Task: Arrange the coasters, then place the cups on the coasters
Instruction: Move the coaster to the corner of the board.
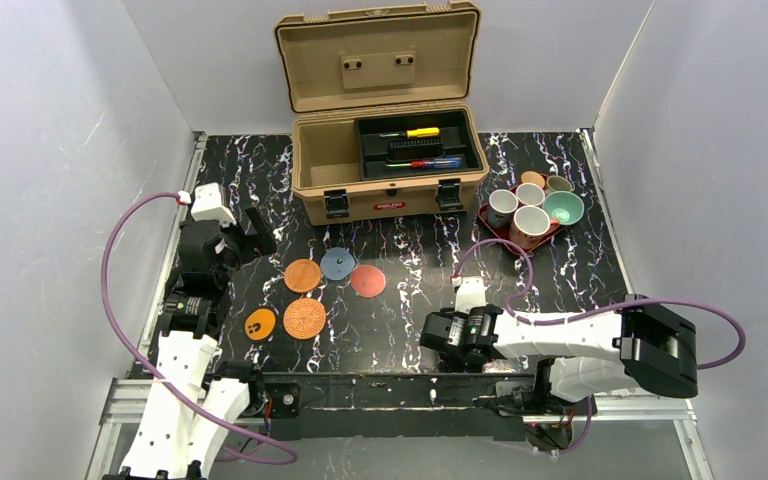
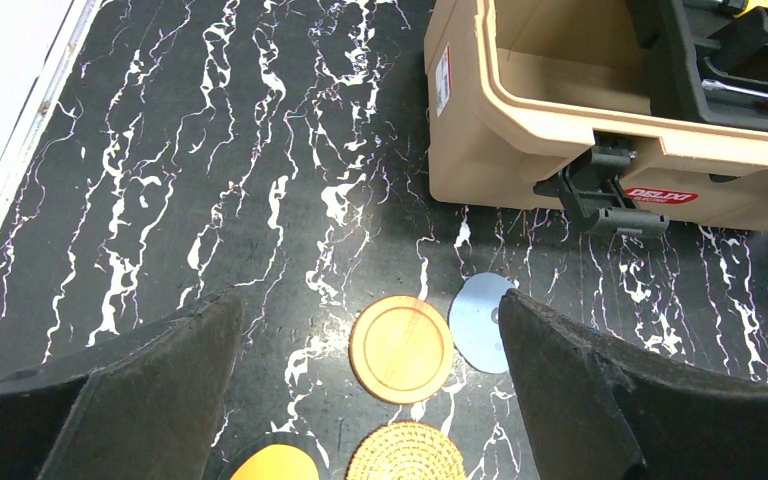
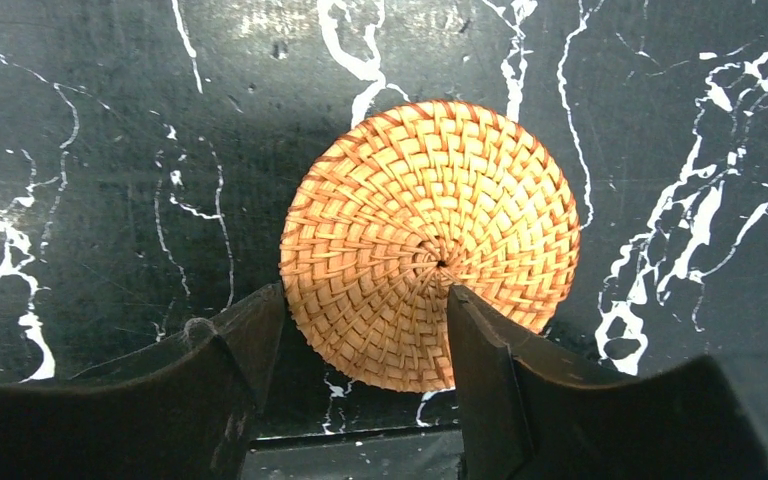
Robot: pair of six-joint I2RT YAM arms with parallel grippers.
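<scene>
Coasters: I count five lying flat, clustered left of centre on the tabletop (image 1: 410, 262): wooden brown coaster (image 1: 303, 275), blue-grey coaster (image 1: 338, 263), pinkish-red coaster (image 1: 367, 281), orange black-marked coaster (image 1: 260, 323) and a woven coaster (image 1: 304, 318). The second woven coaster (image 3: 430, 230) lies flat beneath my right claw (image 3: 362, 295), jaws apart over it, pinching nothing. My left claw (image 2: 370, 300) is spread wide and empty near the cluster. The cups (image 1: 530, 205) crowd the dark red tray (image 1: 490, 222) beside the toolbox (image 1: 390, 195)
</scene>
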